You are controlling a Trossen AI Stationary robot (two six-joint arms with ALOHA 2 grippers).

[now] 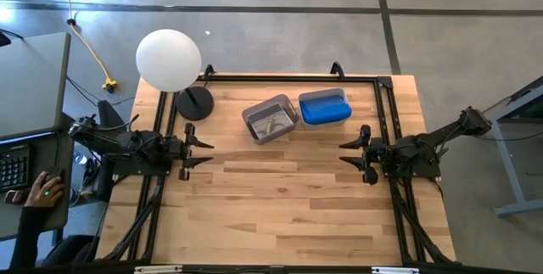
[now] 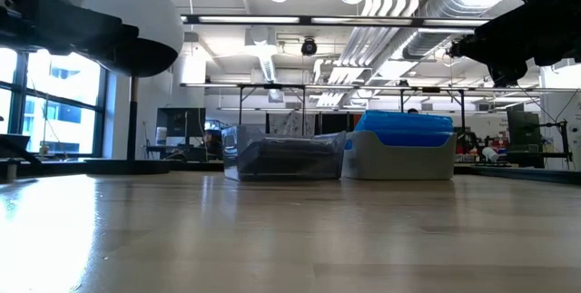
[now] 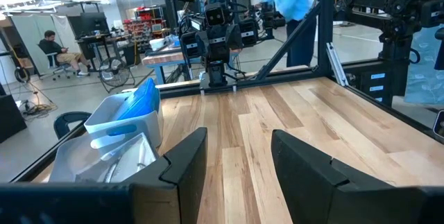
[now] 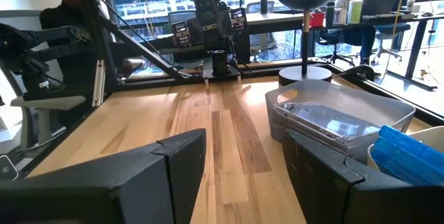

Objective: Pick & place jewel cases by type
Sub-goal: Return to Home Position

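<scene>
Blue jewel cases (image 1: 325, 108) lie stacked in the pale tub (image 1: 323, 94) near the table's far edge, also seen as blue jewel cases (image 2: 404, 126) in the low view. Dark jewel cases with shiny fronts (image 1: 271, 122) lie in the grey tub (image 1: 252, 114) to its left, showing as dark jewel cases (image 4: 331, 122) in the right wrist view. My left gripper (image 1: 204, 153) hovers open at the table's left side, and my right gripper (image 1: 348, 153) hovers open at the right side. Both point toward the table's middle and hold nothing.
A lamp with a white globe (image 1: 169, 59) and a round black base (image 1: 196, 103) stands at the far left corner. A black frame rail (image 1: 288, 77) runs along the far edge. A person's hand (image 1: 47, 191) rests at a keyboard left of the table.
</scene>
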